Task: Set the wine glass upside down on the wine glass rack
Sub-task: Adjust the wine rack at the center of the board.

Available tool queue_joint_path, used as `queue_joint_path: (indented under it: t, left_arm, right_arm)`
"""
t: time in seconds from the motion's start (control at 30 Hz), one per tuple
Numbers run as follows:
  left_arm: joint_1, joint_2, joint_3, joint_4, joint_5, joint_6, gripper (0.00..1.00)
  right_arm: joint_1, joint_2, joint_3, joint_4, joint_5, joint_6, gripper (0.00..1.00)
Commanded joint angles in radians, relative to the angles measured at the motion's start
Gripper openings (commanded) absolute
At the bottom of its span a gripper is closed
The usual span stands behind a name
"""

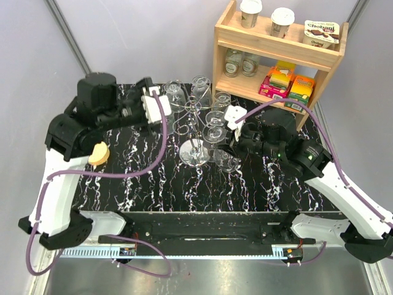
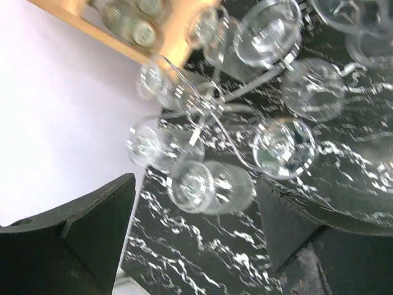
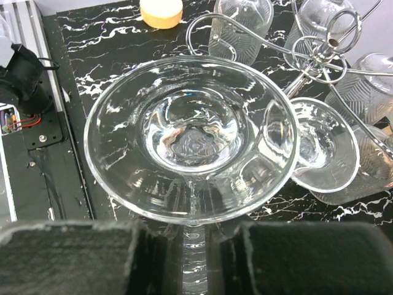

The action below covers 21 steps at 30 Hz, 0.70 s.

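The wine glass rack (image 1: 195,126) is a silver wire stand at the table's middle, with several glasses hanging foot-up on its arms. My right gripper (image 1: 236,146) is shut on the stem of a wine glass (image 1: 226,161) just right of the rack's base. In the right wrist view the glass's round foot (image 3: 191,138) is uppermost, the stem runs down between my fingers (image 3: 73,258), and the rack's wire arms (image 3: 319,49) are up to the right. My left gripper (image 1: 161,101) is open and empty at the rack's left side. Its view shows the rack (image 2: 212,101) ahead.
A wooden shelf unit (image 1: 276,58) with cups, jars and boxes stands at the back right. A yellow round object (image 1: 98,153) lies at the left, also in the right wrist view (image 3: 161,11). A hanging glass (image 3: 319,147) sits close beside the held glass's foot.
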Motion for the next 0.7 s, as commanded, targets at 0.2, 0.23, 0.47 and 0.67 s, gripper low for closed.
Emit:
queue_joint_path:
  t: [0.2,0.23,0.47,0.67]
  left_arm:
    - [0.051,0.407,0.46,-0.098,0.206,-0.079,0.84]
    - [0.057,0.435,0.482,-0.092,0.218,-0.084,0.84]
    - [0.079,0.541,0.497,-0.032,0.313,-0.134,0.84]
    - [0.086,0.549,0.43,-0.004,0.343,-0.151,0.74]
  right_arm:
    - [-0.008,-0.07,0.065,-0.049,-0.037,-0.077,0.0]
    - [-0.008,-0.076,0.064,-0.051,-0.034,-0.08,0.0]
    - [-0.008,-0.093,0.032,-0.049,-0.042,-0.076,0.0]
    - [-0.008,-0.096,0.022,-0.042,-0.03,-0.08,0.0]
